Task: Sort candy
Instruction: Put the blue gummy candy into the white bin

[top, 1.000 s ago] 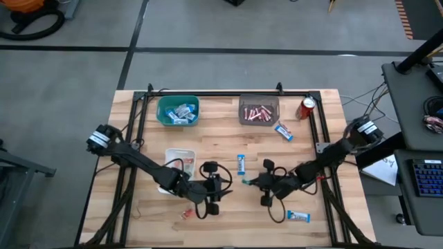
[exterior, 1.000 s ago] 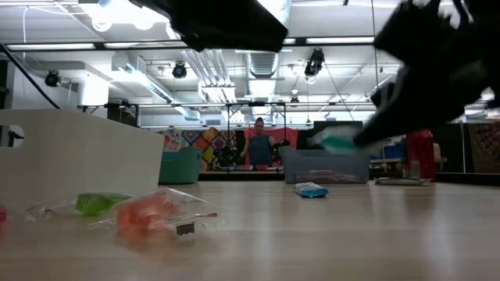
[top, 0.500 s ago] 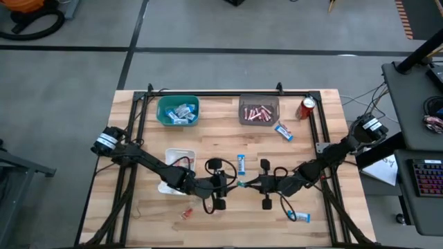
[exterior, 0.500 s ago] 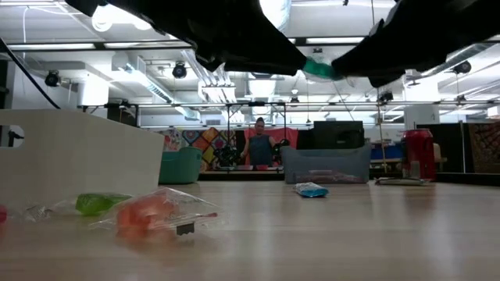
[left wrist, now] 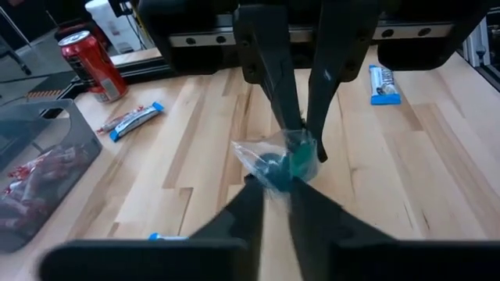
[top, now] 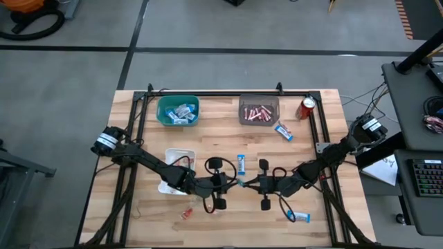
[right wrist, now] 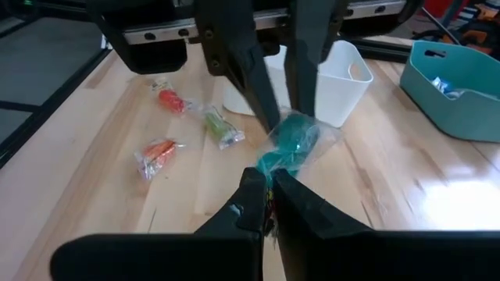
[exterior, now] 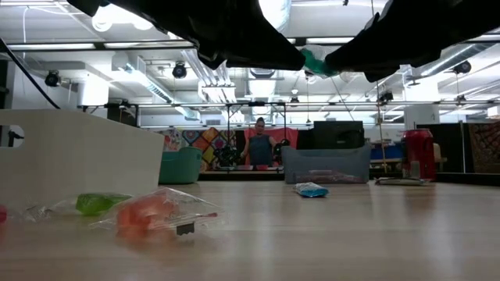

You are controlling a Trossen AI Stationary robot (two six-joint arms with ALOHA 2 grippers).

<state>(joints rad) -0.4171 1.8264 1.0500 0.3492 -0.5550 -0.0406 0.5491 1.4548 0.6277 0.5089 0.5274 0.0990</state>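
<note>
A teal candy in a clear wrapper (top: 240, 182) hangs high above the table's middle (exterior: 312, 61). My left gripper (top: 234, 183) and my right gripper (top: 246, 183) meet tip to tip there, the right shut on it and the left still closing. Loose candy lies on the wood: blue-and-white bars (top: 241, 164) (top: 283, 131) (top: 297, 216) and small red (right wrist: 170, 100), green (right wrist: 219, 125) and orange (right wrist: 156, 150) pieces near the white bin (right wrist: 344, 70). My left gripper is closing on the candy's wrapper (left wrist: 273, 173) with its two fingers, coming nearly level from the table's left. The candy is lifted clear of the table. My right gripper pinches the wrapper's tail (right wrist: 268, 165) on the opposite side, coming nearly level from the table's right. The candy (right wrist: 293, 134) sits between the two pairs of fingertips, off the table.
A teal bin (top: 178, 111) with blue bars and a grey bin (top: 259, 111) with pink sticks stand at the far edge, with a red can (top: 306, 108) to their right. A black frame runs along the table's far and side edges.
My right gripper has risen with the teal candy and turned its wrist. My left gripper has moved toward the table's right to meet it, and its fingers now stand on the candy. Both have kept still in the last half second.
</note>
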